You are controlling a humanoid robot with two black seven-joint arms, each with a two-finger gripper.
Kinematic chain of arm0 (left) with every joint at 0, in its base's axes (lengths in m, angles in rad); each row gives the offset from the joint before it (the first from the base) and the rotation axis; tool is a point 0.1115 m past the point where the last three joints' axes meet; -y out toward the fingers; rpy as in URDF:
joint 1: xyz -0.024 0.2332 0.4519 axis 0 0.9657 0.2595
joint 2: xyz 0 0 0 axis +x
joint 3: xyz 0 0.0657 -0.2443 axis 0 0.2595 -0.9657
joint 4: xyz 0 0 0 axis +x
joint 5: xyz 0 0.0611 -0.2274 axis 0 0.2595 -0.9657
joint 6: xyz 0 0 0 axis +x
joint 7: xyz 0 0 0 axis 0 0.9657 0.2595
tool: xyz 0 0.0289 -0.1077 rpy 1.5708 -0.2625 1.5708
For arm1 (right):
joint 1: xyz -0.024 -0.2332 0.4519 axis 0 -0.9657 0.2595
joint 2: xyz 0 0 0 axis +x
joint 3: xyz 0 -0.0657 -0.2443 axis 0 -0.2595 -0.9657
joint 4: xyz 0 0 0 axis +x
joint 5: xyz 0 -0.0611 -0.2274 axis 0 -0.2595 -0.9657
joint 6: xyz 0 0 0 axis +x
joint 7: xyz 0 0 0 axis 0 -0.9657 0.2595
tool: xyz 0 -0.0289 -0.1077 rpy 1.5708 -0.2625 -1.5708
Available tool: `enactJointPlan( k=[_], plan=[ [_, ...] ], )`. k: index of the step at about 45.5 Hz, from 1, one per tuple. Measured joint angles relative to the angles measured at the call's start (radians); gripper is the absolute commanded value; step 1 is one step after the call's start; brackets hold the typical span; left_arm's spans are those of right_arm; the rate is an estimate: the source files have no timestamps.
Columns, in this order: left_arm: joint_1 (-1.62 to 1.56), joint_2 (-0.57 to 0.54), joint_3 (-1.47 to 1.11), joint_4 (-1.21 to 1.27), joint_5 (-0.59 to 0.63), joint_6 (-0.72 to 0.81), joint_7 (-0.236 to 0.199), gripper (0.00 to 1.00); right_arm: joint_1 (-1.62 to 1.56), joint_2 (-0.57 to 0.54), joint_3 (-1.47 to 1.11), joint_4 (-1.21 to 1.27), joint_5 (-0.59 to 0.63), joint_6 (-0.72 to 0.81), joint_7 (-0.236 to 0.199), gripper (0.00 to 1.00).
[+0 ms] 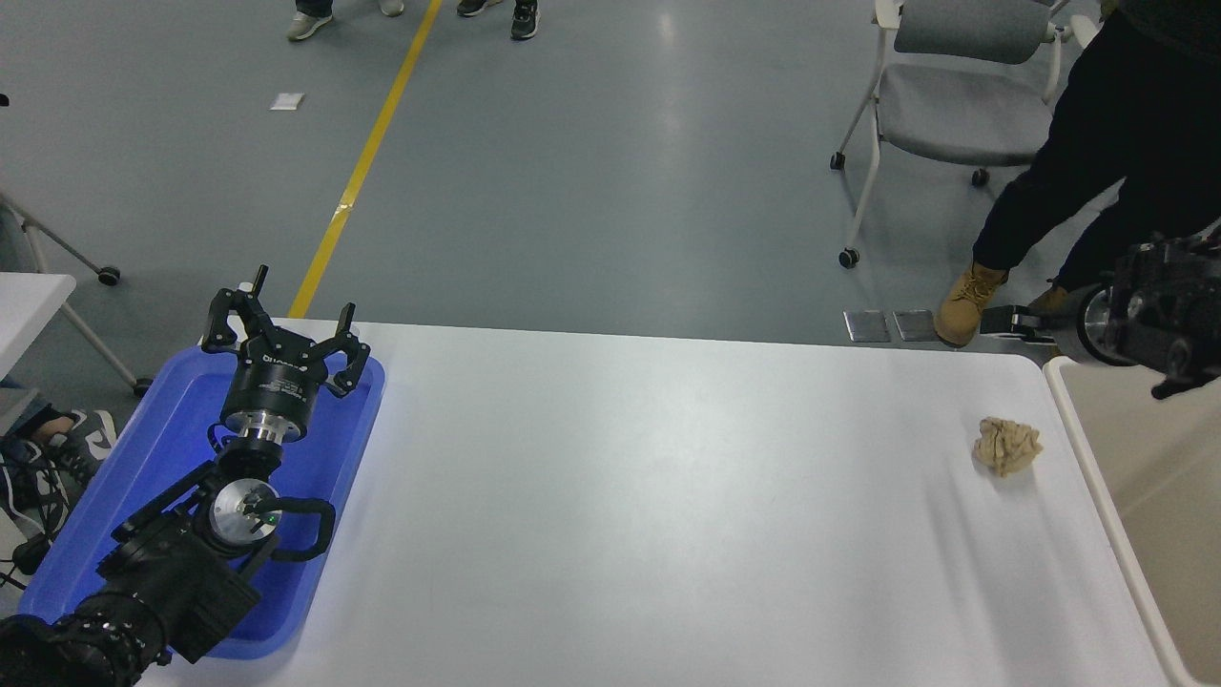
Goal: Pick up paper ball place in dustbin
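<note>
- Bright, even overhead light; pale glare streaks the grey floor [668, 143].
- The white table [668, 515] shows a soft sheen, with faint blurred shadows at its right.
- The paper ball [1007, 445] casts a small shadow.
- Focus is sharp throughout.

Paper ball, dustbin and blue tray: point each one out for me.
paper ball [1007, 446], head view, middle of the crumpled wad.
dustbin [1097, 477], head view, pale rim along its left side.
blue tray [143, 448], head view, bare floor of the tray left of the parked arm.
</note>
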Motion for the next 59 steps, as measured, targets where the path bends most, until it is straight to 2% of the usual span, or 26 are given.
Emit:
enactJointPlan(
  k=[11, 24, 59],
  plan=[
    [0.0, 0.0, 0.0, 0.0, 0.0, 0.0, 0.0, 1.0, -0.156, 0.028, 0.108, -0.09, 0.003, -0.16, 0.003, 1.0],
    [0.0, 0.0, 0.0, 0.0, 0.0, 0.0, 0.0, 1.0, -0.281, 0.063, 0.185, -0.164, 0.005, -0.273, 0.006, 1.0],
    [0.0, 0.0, 0.0, 0.0, 0.0, 0.0, 0.0, 1.0, -0.423, 0.136, 0.219, -0.226, 0.005, -0.343, 0.008, 1.0]
  ],
)
